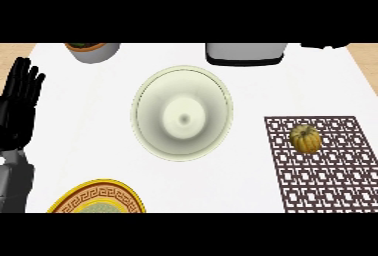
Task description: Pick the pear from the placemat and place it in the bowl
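Step in hand: bringing the pear to the bowl; a small pumpkin (306, 138) lies untouched on the placemat (325, 165), right of the empty bowl (155, 95). Left hand (18, 107) rests open at the bench edge. Right hand is partly in view at the top right edge; it must bring the pear to the bowl.

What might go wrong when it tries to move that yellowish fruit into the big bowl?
The pear is small and rounded, so it may roll when released. The left hand shows, resting open at the far side from the placemat; reaching across would pass over the bowl and could knock it. The right hand is partly in view at the top right edge.
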`<action>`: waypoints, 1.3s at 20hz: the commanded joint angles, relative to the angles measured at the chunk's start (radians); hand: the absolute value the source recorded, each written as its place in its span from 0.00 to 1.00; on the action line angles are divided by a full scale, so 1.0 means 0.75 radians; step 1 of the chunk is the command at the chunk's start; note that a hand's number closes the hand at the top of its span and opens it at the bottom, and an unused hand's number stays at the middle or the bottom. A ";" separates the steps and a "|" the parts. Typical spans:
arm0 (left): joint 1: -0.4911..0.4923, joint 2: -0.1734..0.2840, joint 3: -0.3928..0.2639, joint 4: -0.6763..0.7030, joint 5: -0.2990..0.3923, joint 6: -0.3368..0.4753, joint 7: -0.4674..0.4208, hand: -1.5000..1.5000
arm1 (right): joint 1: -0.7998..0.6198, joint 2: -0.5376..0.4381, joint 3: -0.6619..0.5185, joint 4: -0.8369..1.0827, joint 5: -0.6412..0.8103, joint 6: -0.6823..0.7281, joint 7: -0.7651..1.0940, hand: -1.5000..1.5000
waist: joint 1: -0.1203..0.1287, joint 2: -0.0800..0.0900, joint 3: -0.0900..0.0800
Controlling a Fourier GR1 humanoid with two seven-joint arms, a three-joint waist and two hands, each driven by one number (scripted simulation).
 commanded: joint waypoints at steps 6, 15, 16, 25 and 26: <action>0.053 0.039 0.045 -0.008 0.060 -0.084 -0.030 0.50 | 0.111 0.337 0.110 -0.370 -0.062 0.070 0.414 1.00 | 0.012 0.006 0.001; 0.046 -0.055 -0.059 -0.105 -0.017 0.005 0.029 0.50 | 0.309 0.534 0.369 -0.391 0.209 -0.221 0.474 1.00 | 0.044 0.018 0.002; -0.093 -0.031 -0.031 0.006 -0.031 0.042 0.037 0.50 | 0.312 0.574 0.408 -0.377 0.248 -0.263 0.495 1.00 | 0.030 0.021 0.002; -0.009 -0.050 -0.062 -0.106 -0.019 0.007 0.041 0.50 | 0.366 0.663 0.424 0.005 0.101 -0.568 0.567 0.00 | 0.069 0.025 0.002; 0.062 -0.032 -0.025 -0.128 0.023 -0.033 0.034 0.50 | 0.397 0.663 0.368 -0.014 0.111 -0.531 0.504 0.00 | 0.053 0.020 0.002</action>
